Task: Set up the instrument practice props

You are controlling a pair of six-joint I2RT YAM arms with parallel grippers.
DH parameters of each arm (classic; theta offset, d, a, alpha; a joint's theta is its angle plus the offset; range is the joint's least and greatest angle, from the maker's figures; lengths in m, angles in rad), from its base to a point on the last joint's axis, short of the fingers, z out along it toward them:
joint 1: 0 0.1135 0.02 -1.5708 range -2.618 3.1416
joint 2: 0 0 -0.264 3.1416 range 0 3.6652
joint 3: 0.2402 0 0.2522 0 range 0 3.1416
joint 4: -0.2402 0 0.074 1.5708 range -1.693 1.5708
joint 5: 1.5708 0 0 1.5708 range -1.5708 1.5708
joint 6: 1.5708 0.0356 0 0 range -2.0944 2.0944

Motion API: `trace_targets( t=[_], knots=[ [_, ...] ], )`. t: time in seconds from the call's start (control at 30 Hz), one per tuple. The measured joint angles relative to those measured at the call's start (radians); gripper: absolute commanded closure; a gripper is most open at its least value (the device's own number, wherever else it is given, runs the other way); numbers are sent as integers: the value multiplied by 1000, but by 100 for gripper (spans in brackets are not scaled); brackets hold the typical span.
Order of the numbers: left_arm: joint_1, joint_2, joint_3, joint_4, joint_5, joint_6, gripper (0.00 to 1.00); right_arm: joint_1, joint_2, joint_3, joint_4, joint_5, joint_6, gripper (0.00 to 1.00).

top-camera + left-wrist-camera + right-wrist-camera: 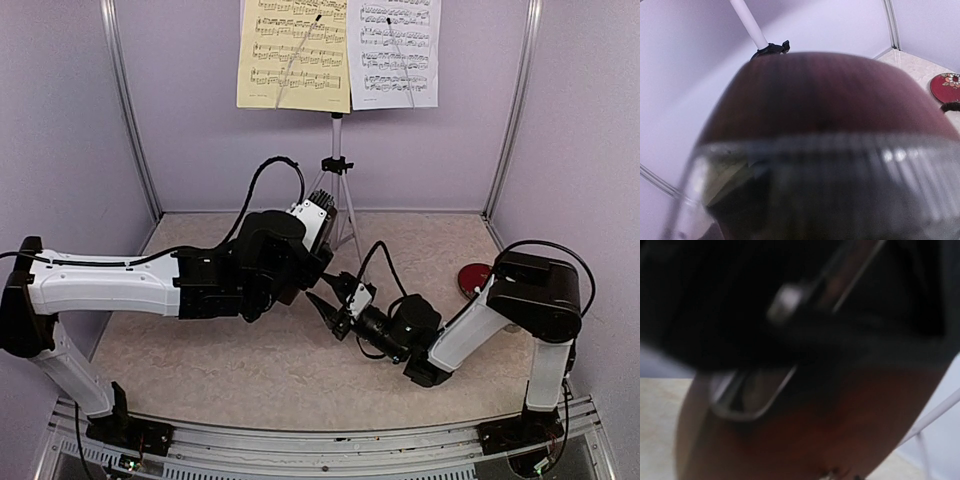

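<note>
The white tripod music stand (337,165) is at the back wall with a yellow sheet (293,55) and a white sheet (397,55) on its desk. The brown metronome (825,95) fills the left wrist view, its clear front cover blurred at the bottom. My left gripper (312,268) is closed around it; its fingers are hidden. In the top view the metronome is covered by the left wrist. My right gripper (328,305) points at the same spot from the right. Its camera shows only the brown body (830,440) and a metal part, so its jaws cannot be made out.
A red round dish (473,277) lies on the table at the right, by the right arm's elbow, and also shows as the dish (947,86) in the left wrist view. The stand's legs (350,225) spread just behind both grippers. Walls enclose the back and sides.
</note>
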Motion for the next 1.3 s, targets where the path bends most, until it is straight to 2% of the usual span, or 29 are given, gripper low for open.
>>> trace_targets(
  t=[0.27, 0.77, 1.07, 1.3],
  knots=[
    [0, -13, -4, -3, 16, -16, 78, 3, 21, 49, -3, 60, -58, 60],
    [0, -43, -18, 0, 39, -26, 78, 32, 41, 74, -6, 191, -153, 79],
    [0, -43, -24, 7, 55, -27, 78, 35, 41, 67, 9, 200, -171, 87],
    [2, -56, -40, 21, 61, -29, 78, 35, 41, 66, 8, 178, -169, 100]
  ],
)
